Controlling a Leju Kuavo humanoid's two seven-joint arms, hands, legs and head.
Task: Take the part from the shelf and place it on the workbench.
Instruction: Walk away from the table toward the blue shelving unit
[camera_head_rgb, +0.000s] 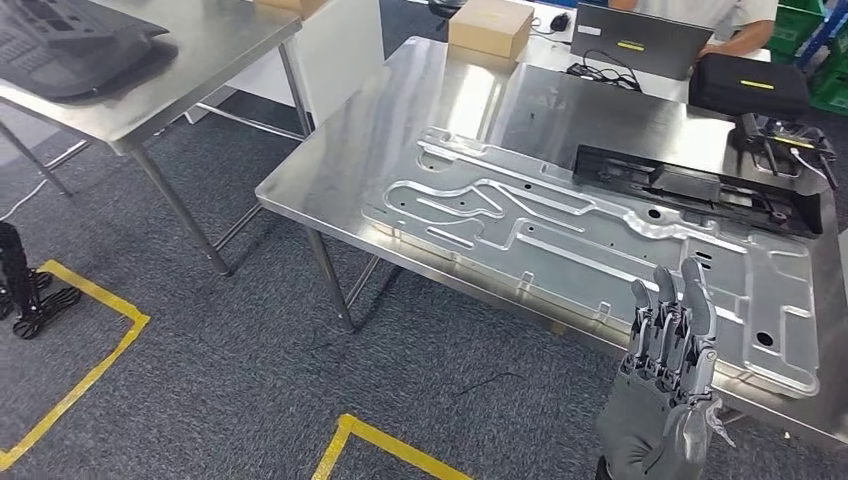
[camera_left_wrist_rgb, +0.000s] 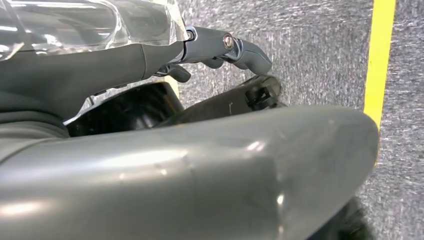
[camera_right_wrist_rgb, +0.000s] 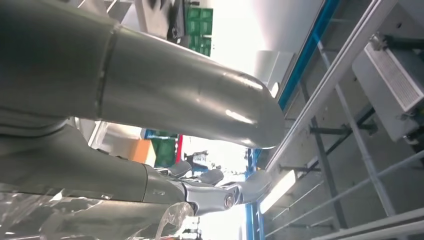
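Right hand (camera_head_rgb: 665, 385) is held up at lower right of the head view, fingers (camera_head_rgb: 672, 315) straight, close together, nothing held. Large stamped metal part (camera_head_rgb: 600, 235) is lying on the tabletop (camera_head_rgb: 330, 170). Placement judged done; left hand (camera_left_wrist_rgb: 150, 165) is open and empty.

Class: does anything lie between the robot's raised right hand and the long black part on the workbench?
Yes. A silver stamped plate lies flat on the workbench between the right hand and the black part; the hand would probably have to reach over it.
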